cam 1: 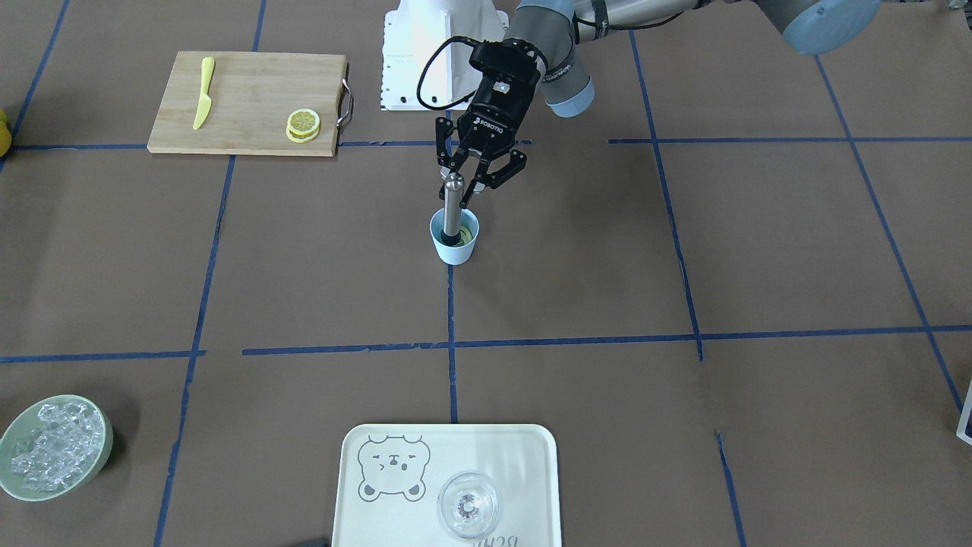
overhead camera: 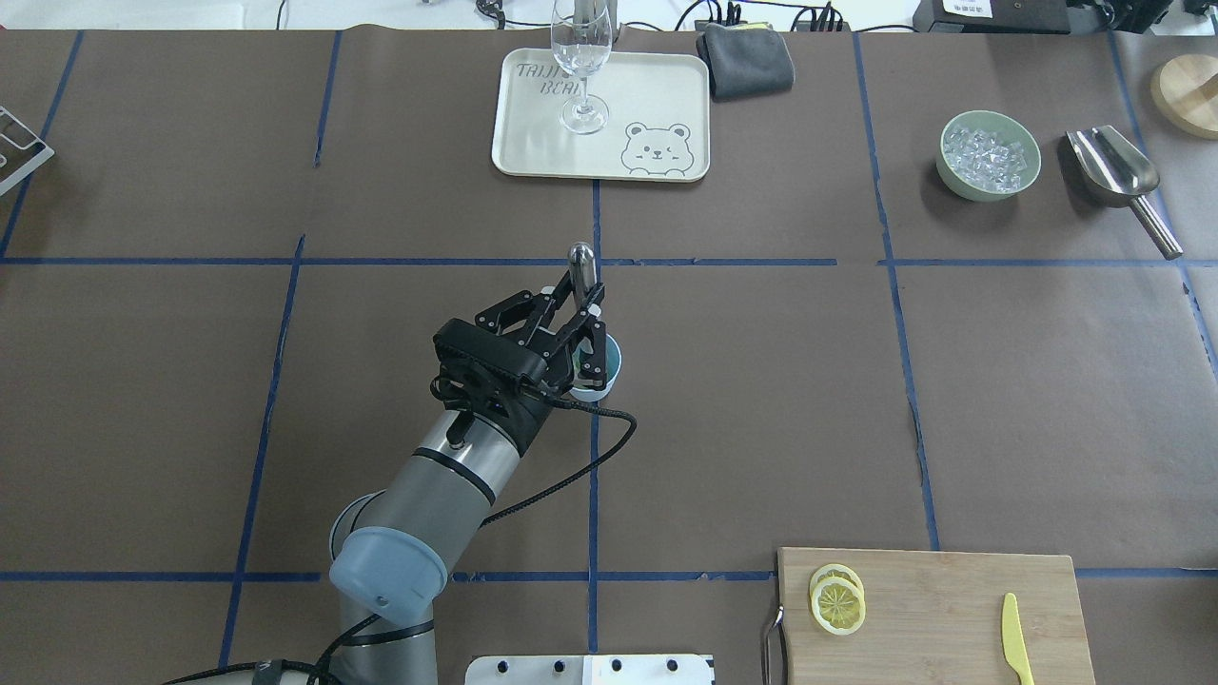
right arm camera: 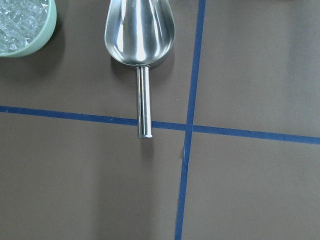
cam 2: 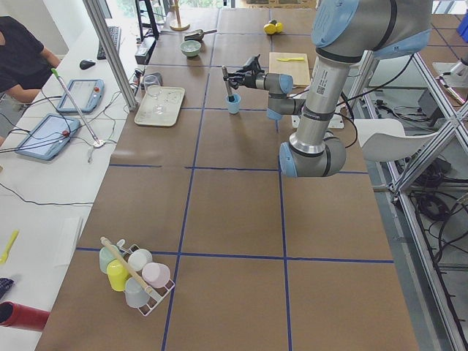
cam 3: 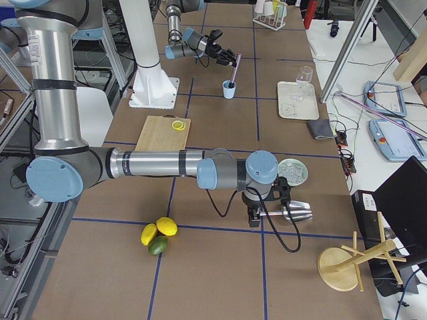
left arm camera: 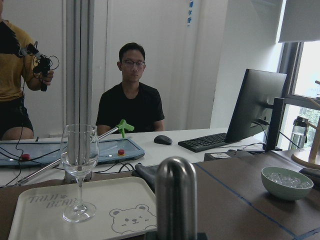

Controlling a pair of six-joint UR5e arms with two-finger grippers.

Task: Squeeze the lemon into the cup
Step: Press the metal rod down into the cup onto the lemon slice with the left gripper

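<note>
Now mashing time, by the look of it. See the left fingers (cam 1: 472, 194) pinched narrow on the shiny masher (cam 1: 452, 207), just under its round top. Find the lemon (cam 1: 468, 232) down inside the cup (cam 1: 456, 252), a bit of yellow peeking out beside the masher's foot. Spot the cup alone in the middle of the surface (cam 1: 607, 266), standing up straight, with no other grip on it. So push gently. Press straight down, not sideways, or risk tipping the small light cup over. Better to stand the masher more upright first, since leaning a little now, top away from the robot. Twist a tiny bit while pressing, to get the juice out. Hold on tight, to stop the smooth metal from sliding up through the fingers. Lift slowly after, in case of the slice sticking to the foot and coming out too. Leave the two other slices (cam 1: 303, 125) on the board (cam 1: 243, 99) alone. As for the right fingers (cam 3: 256, 213), far off by the scoop (right arm camera: 140, 35): wide open. No help from that side for steadying the cup, so slow and soft all the way.
</note>
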